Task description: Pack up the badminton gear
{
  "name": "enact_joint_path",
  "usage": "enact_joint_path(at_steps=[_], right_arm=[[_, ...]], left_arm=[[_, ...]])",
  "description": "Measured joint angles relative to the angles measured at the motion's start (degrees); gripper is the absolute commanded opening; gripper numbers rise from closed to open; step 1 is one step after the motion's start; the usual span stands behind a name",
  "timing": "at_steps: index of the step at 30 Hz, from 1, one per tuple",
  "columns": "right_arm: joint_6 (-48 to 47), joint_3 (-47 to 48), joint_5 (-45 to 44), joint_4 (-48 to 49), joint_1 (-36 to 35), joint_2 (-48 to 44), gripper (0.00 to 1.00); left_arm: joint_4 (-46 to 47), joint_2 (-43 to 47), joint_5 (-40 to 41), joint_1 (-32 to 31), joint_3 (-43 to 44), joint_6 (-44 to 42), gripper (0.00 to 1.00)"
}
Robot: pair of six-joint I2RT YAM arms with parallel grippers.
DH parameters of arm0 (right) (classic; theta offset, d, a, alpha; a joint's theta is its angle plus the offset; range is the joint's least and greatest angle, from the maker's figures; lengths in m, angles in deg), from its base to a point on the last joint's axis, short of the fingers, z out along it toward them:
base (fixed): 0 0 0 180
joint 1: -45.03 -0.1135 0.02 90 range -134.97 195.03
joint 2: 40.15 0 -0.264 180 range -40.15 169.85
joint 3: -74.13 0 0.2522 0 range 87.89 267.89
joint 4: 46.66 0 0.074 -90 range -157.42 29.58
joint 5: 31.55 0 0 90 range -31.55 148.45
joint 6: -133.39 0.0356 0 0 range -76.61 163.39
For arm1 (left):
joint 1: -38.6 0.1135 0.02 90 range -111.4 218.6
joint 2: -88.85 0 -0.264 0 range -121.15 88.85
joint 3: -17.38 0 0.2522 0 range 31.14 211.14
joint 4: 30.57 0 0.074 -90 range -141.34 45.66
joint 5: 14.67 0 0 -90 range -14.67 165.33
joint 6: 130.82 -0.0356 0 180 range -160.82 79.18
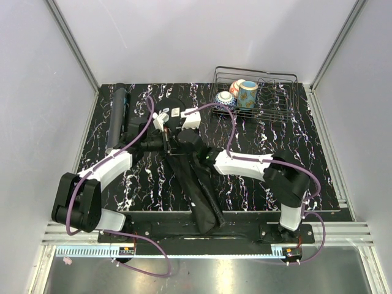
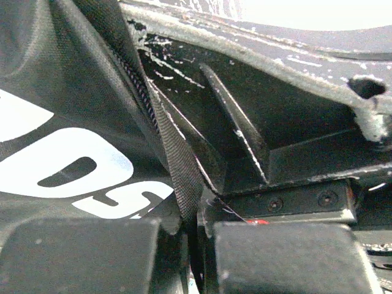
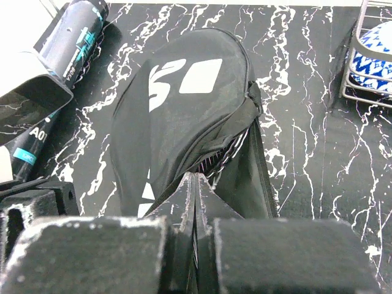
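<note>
The long black bag (image 1: 199, 190) lies lengthwise down the middle of the marbled table. Its head end (image 3: 177, 116) carries white print. The zip along its right side gapes, and racket strings (image 3: 223, 153) show inside the gap. My right gripper (image 3: 196, 180) is shut, its tips pressed at the near end of that opening; the bag's fabric edge is pinched between them. My left gripper (image 2: 196, 226) is shut on the woven edge strip (image 2: 177, 159) of the bag, next to white letters (image 2: 67, 171). From above, the left gripper (image 1: 171, 147) and right gripper (image 1: 184, 136) are close together over the bag. The dark teal-lettered tube (image 1: 117, 113) lies at the far left.
A wire basket (image 1: 288, 98) with painted cups (image 1: 245, 92) stands at the back right; its corner shows as the basket (image 3: 367, 67) beside the bag's head. The tube (image 3: 76, 33) lies just left of the bag. The bag's tail overhangs the table's near edge.
</note>
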Motion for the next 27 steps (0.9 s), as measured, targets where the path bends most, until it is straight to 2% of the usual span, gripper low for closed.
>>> enact_joint_path(at_steps=[2, 3, 6, 7, 10, 14, 17, 20, 23, 27], right_arm=[[-0.7, -0.39, -0.02, 1.49, -0.2, 0.96, 0.0], [-0.66, -0.39, 0.33, 1.53, -0.2, 1.2, 0.04], [1.66, -0.17, 2.8, -2.01, 0.11, 0.72, 0.18], [2.69, -0.04, 4.59, -4.46, 0.42, 0.09, 0.28], [5.6, -0.61, 13.29, -14.23, 2.25, -3.61, 0.43], [7.23, -8.76, 27.52, -22.62, 3.78, -14.73, 0.57], [7.78, -14.82, 38.42, -28.37, 4.48, -24.0, 0.6], [8.44, -18.14, 46.12, -31.61, 4.26, -28.39, 0.6], [9.35, -20.59, 51.6, -32.17, 4.2, -28.26, 0.57], [10.56, -21.18, 55.54, -31.65, 4.2, -23.12, 0.53]], left_arm=[[-0.24, -0.61, 0.09, 0.31, -0.57, 0.28, 0.0], [-0.24, -0.87, 0.04, 0.5, -0.74, 0.46, 0.0], [-0.55, -1.27, -0.63, 0.57, -0.85, 0.87, 0.0], [-0.85, -1.29, -1.36, 0.61, -0.85, 0.96, 0.0], [-1.84, -1.31, -3.3, 0.66, -0.85, 0.74, 0.0], [-4.74, -1.81, -3.67, 0.66, -0.57, -1.14, 0.0], [-6.82, -2.34, -3.76, 0.59, -0.39, -2.36, 0.0], [-7.06, -2.36, -3.78, 0.59, -0.33, -2.95, 0.0], [-7.08, -2.36, -3.78, 0.59, -0.24, -3.43, 0.0], [-7.08, -2.36, -3.78, 0.59, -0.2, -3.63, 0.0]])
